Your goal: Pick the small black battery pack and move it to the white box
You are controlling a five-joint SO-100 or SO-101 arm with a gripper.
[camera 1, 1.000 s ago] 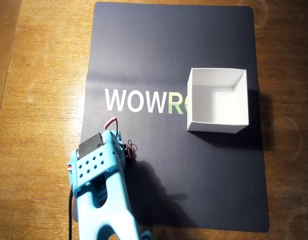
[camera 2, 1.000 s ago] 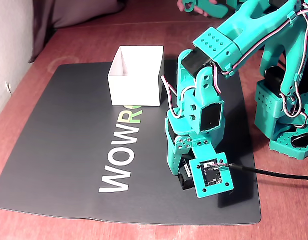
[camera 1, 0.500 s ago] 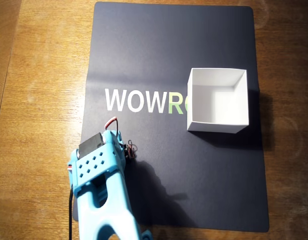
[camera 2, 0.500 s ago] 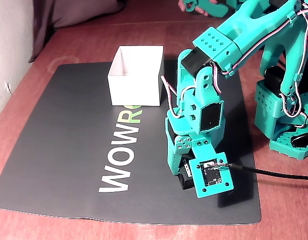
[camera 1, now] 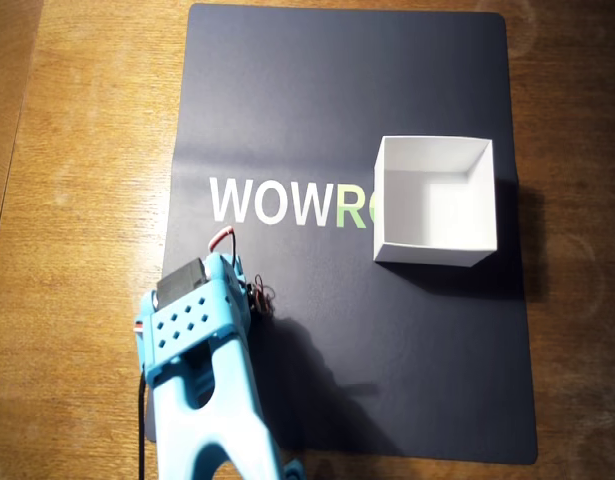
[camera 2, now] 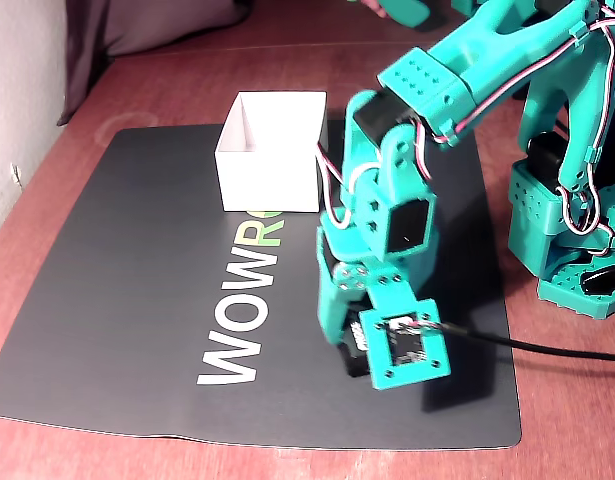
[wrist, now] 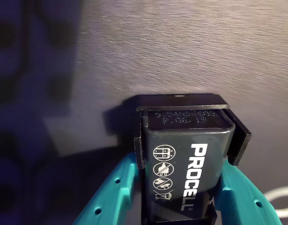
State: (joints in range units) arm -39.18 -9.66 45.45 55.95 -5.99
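Your turquoise gripper (wrist: 181,187) clamps PROCELL battery pack (wrist: 188,159) across long sides; rigid, smooth, dense. Keep firm squeeze toward white box (camera 1: 434,200).

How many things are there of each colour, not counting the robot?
Black: 2, the small black battery pack held by the gripper and the dark mat with WOWRO lettering.
White: 1, the white box, empty.
Total: 3.
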